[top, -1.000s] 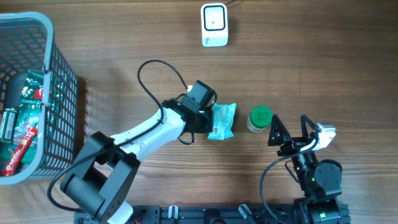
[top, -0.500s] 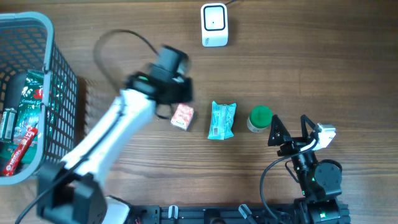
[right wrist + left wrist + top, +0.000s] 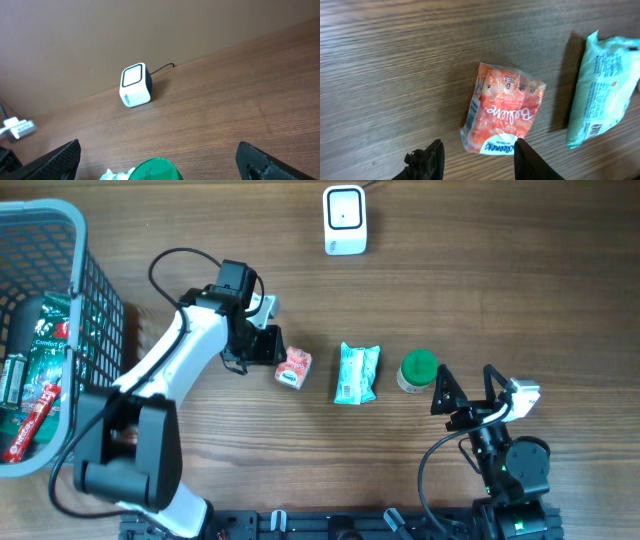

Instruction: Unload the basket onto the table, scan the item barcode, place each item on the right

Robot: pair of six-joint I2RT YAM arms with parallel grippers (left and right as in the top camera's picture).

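The table [image 3: 500, 280] is finished as matt, grained wood. The orange packet [image 3: 502, 115] and the teal packet [image 3: 602, 90] are wrapped in glossy, crinkled film. The scanner [image 3: 135, 85] is cased in smooth white plastic, and the basket [image 3: 100, 330] at far left is moulded in grey plastic lattice.

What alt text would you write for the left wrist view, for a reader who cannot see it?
An orange packet lies on a wooden table, with the left gripper open at its near end. A teal packet showing a barcode lies to its right, apart from it.
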